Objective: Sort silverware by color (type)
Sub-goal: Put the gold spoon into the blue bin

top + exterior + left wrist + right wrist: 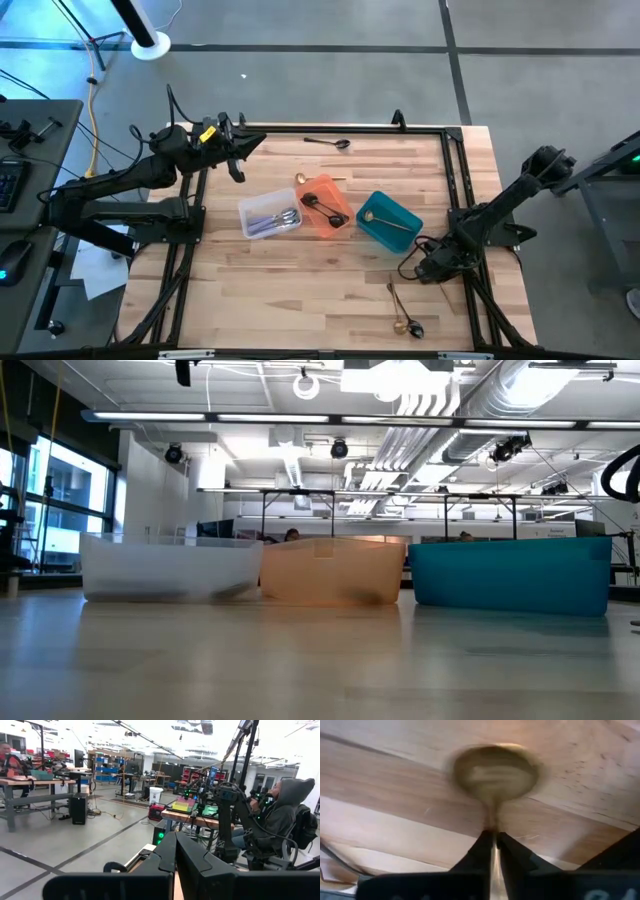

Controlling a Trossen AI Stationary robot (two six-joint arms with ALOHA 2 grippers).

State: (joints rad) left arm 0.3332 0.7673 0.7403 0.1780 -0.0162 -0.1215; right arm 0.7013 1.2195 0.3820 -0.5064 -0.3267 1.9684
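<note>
Silverware is spread over the wooden table (330, 270) in the high view. At nine o'clock the left arm stretches in from the table's edge, its left gripper (238, 170) near the ten o'clock corner with fingers (165, 857) pressed together on nothing, as the left wrist view shows, looking level into the room where a seated person (280, 815) in a hooded top shows. Next, near the centre, the clear bin (270, 215) holds silver pieces (280, 219) lying roughly nine to three. At twelve o'clock a black spoon (328, 143) lies alone, long axis nine to three, bowl toward three. The orange bin (328, 206) holds black spoons (322, 207) pointing ten to four; a gold spoon (303, 180) rests just beside its far rim. The teal bin (389, 221) holds a gold piece (385, 221). At five o'clock two spoons (402, 312) lie running eleven to five. The right arm folds low at four o'clock; its right gripper (492, 851) pinches the stem of a gold spoon (495, 772), bowl pointing away from the fingers, over the wood.
</note>
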